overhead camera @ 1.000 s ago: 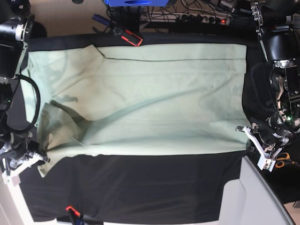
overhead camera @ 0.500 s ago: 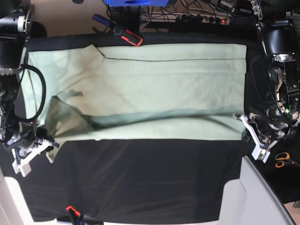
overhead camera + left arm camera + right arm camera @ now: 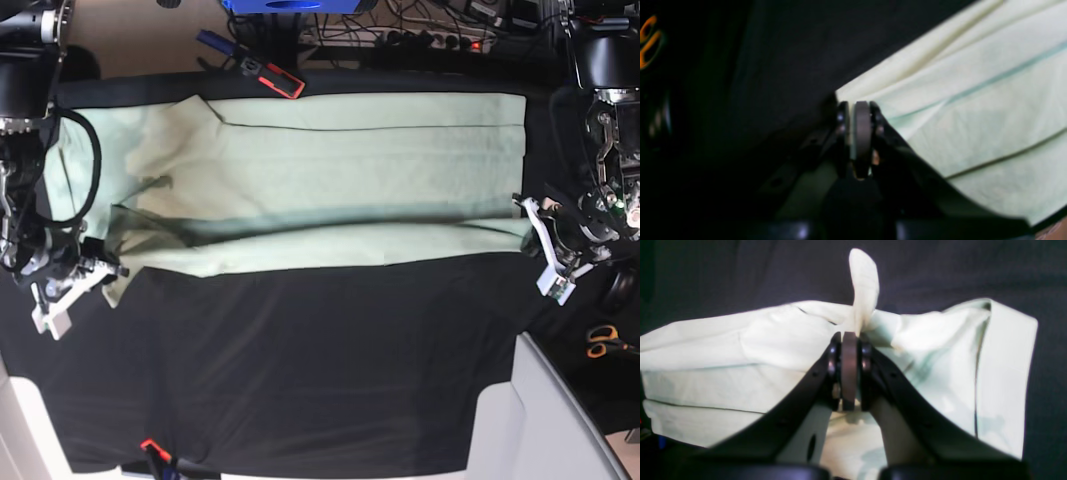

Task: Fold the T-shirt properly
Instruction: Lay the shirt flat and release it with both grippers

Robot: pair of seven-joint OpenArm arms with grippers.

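The pale mint-green T-shirt lies spread across the black table cover, with its near edge raised and doubled back over the body. My left gripper, at the right of the base view, is shut on the shirt's near hem corner. In the left wrist view, that gripper pinches the cloth between its pads. My right gripper, at the left of the base view, is shut on the sleeve-side edge. In the right wrist view, a flap of T-shirt fabric sticks up past that gripper.
A red-and-black tool lies at the table's far edge, right by the shirt. Orange-handled scissors lie at the right. A grey-white panel fills the near right corner. A red clip sits on the near edge. Cables crowd the far side.
Both grippers have carried the shirt's near edge toward the far side of the table. The fold is deeper, and more black cover shows in front of the shirt.
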